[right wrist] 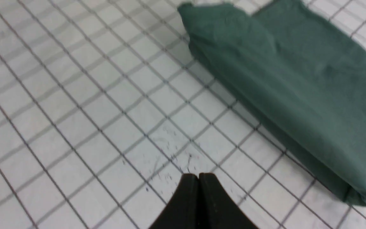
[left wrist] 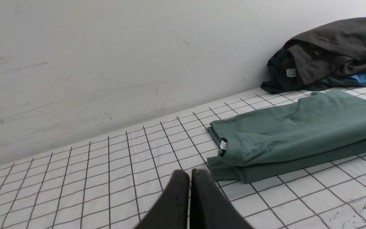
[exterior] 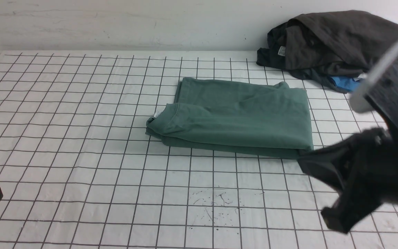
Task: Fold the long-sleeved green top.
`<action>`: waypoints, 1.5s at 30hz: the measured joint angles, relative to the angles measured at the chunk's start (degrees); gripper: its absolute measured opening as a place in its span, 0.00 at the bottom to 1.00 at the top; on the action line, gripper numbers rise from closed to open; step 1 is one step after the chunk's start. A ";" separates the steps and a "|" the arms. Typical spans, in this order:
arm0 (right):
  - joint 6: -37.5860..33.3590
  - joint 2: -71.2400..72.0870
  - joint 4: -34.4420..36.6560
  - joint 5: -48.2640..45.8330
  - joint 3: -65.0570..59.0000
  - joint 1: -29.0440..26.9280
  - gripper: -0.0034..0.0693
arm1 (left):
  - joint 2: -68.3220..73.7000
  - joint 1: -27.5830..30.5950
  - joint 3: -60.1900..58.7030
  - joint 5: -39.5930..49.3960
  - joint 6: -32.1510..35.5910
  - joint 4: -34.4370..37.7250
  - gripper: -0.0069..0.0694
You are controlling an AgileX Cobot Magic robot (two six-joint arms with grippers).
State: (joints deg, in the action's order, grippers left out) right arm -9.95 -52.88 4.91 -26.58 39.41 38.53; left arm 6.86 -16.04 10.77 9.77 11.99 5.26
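Front view shows you the green long-sleeved top (exterior: 233, 117) folded into a flat rectangle at mid-table. Your right gripper (right wrist: 199, 176) hovers just off its near right corner, jaws pressed together, holding nothing. Your left gripper (left wrist: 190, 173) is raised at the far left edge of the view, also closed tight and empty.

The right arm (exterior: 375, 166) is bulky matte black with angular moulded housings, and a flat pale grey metal bar (exterior: 380, 79) is fixed across its upper part. The right gripper (right wrist: 199, 178) has two smooth black tapered fingers with rounded tips. The left gripper (left wrist: 190, 174) has the same black, wedge-shaped fingers, plain and unmarked
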 joint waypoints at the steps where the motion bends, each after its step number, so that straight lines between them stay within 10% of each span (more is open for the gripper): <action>1: 0.00 0.59 0.44 2.64 -2.03 0.00 0.03 | 0.00 0.00 0.00 0.00 0.00 0.00 0.08; 6: 0.00 14.97 2.86 32.50 -24.45 0.00 0.03 | 0.00 0.00 0.00 -0.07 0.06 0.00 0.08; 12: 0.25 26.05 3.34 41.29 -38.34 0.00 0.03 | 0.00 0.00 0.00 -0.19 0.06 0.00 0.08; 23: -2.18 33.28 8.45 25.38 -40.93 -2.27 0.03 | 0.00 0.00 0.00 -0.50 0.12 0.05 0.08; 39: 3.62 53.44 1.03 6.03 -40.88 -38.53 0.03 | 0.00 0.00 0.00 -0.64 0.12 0.11 0.08; 45: 1.20 53.44 0.41 5.97 -40.82 -41.15 0.03 | 0.00 0.00 0.00 -0.64 0.12 0.11 0.08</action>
State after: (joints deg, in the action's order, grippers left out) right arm -8.75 0.56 5.32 -20.61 -1.41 -2.61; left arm 6.86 -16.04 10.77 9.13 12.11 5.37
